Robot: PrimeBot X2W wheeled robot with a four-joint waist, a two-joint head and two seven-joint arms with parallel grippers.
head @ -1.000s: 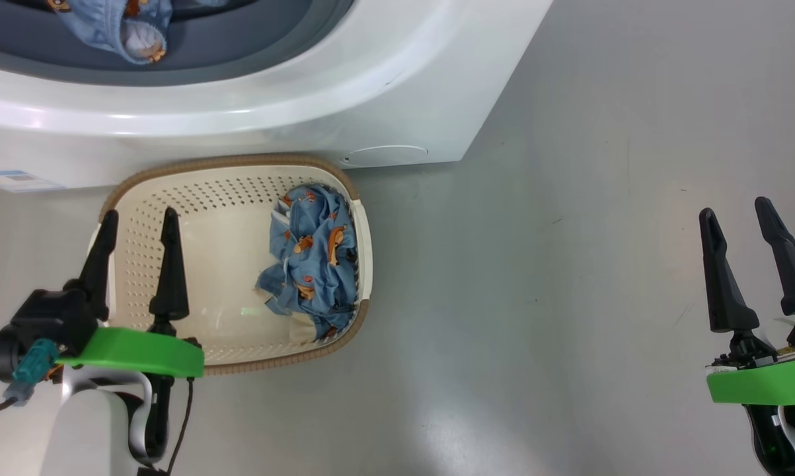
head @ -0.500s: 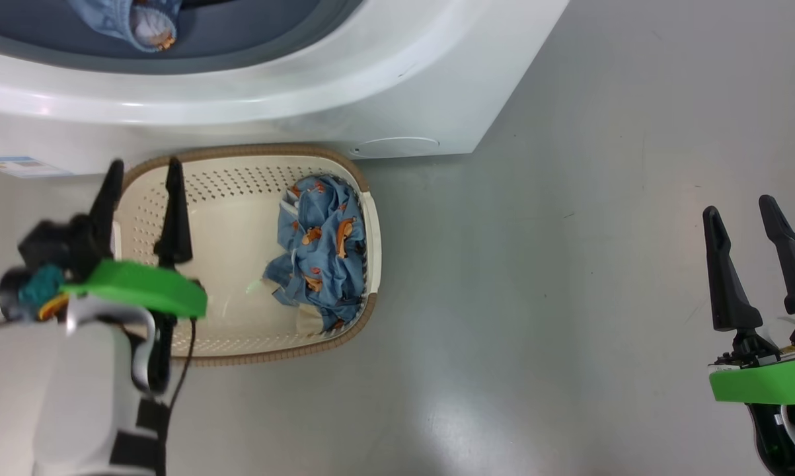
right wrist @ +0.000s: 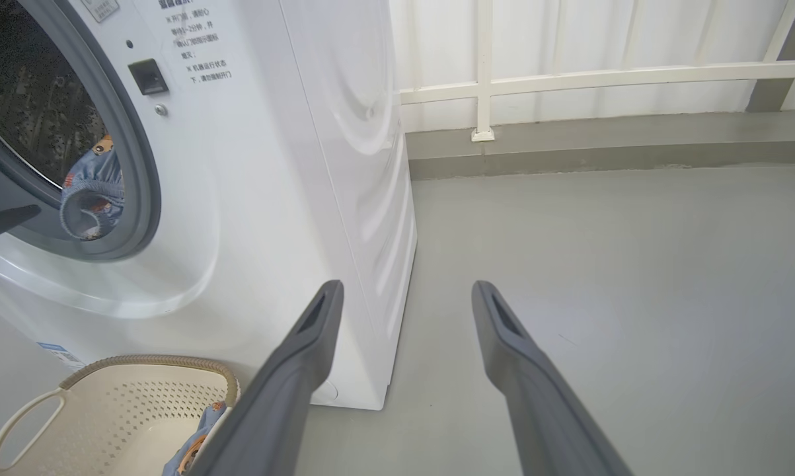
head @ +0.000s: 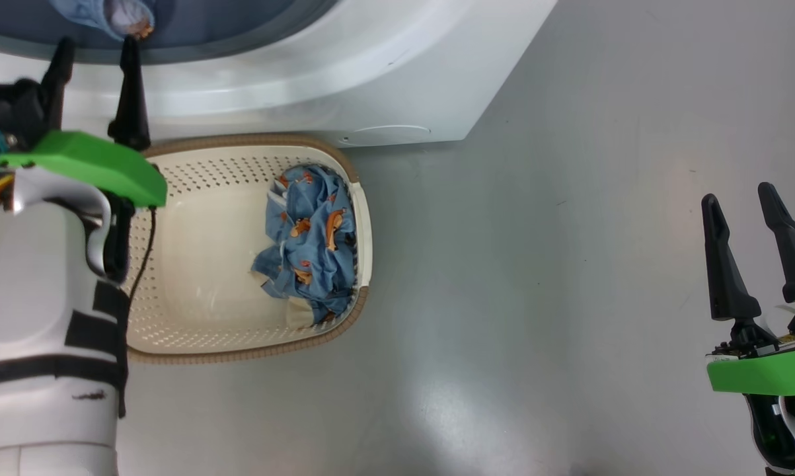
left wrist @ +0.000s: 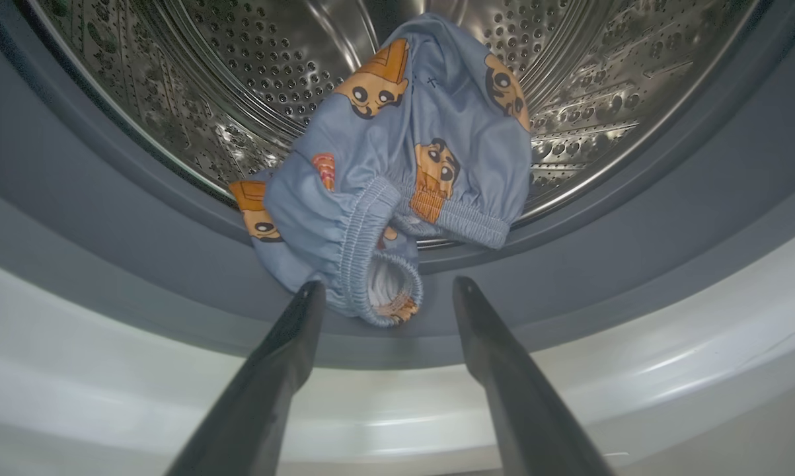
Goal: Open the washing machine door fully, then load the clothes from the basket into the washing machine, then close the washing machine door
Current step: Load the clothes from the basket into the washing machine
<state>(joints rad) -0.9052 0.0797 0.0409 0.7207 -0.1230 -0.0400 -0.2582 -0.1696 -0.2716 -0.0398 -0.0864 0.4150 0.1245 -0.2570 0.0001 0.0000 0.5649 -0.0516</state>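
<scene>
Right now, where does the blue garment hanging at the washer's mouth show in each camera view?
Head view: the garment sits at the top-left edge, just above the left gripper.
Left wrist view: centre of the picture, draped over the grey gasket, just ahead of that gripper's open jaws.
Right wrist view: far left, inside the round opening.
Shared landmark: the grey gasket ring under the garment.

The clothes (head: 311, 248) are light blue, printed with orange-and-brown cartoon figures. The basket (head: 199, 180) is cream, dotted with small holes — its rim (head: 238, 140) woven brown. The washing machine (head: 397, 73) is glossy white, with a grey gasket (left wrist: 93, 218) and a holed steel drum (left wrist: 252, 86). The floor (head: 536, 264) is plain grey.
</scene>
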